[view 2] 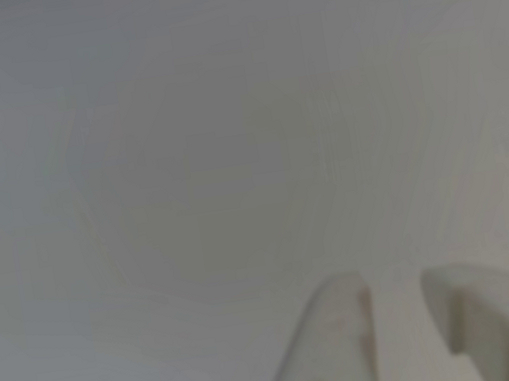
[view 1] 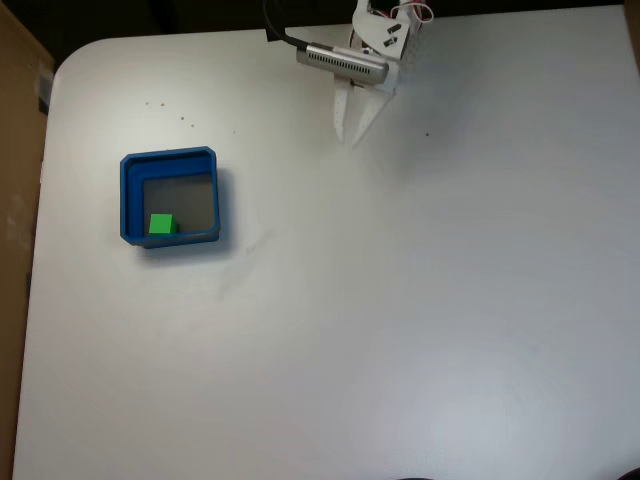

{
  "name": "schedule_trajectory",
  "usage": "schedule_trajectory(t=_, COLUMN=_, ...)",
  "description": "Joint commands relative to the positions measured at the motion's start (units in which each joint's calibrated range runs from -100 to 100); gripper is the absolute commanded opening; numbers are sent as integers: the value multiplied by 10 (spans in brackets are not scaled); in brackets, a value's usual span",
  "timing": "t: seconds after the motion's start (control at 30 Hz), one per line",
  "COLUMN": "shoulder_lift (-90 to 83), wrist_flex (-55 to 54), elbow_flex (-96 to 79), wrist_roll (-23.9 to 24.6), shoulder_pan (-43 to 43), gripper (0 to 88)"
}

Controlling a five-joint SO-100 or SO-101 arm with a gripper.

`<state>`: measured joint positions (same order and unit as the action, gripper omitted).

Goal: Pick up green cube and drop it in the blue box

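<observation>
cube (view 1: 160, 224) sits inside the box (view 1: 127, 200), bright green, down in the near-left corner as the fixed view shows it. i read it as resting on the grey floor, tucked against the left wall and the front wall. its top face looks level. nothing else lies in the box; the rest of the grey bottom is bare.

box stands on the white table (view 1: 400, 320), toward the left side of the fixed view, square, with thick blue walls. a few small dark specks mark the table above it.

gripper (view 1: 350, 138) hangs at the top centre of the fixed view, well apart from the box, off to its right and further back. its white fingers taper to a point over the table, and a grey ribbed unit crosses the arm just above them. i see nothing between the fingers.

in the other view the gripper (view 2: 395, 299) comes in from the bottom edge: two pale fingertips (view 2: 338, 331) with a narrow gap between them, slightly parted, holding nothing, over blank white table (view 2: 183, 163). that view is soft and blurred.
</observation>
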<state>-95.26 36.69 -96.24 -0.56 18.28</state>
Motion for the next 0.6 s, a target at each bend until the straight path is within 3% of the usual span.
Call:
schedule_trajectory(t=0.0, shoulder_lift=-17, wrist_flex=-40, elbow_flex=-19, wrist_roll=0, shoulder_pan=-32, gripper=14)
schedule_trajectory(t=0.57, shoulder_lift=-42, wrist_flex=-34, elbow_flex=-35, wrist_roll=0, shoulder_pan=-187, gripper=14)
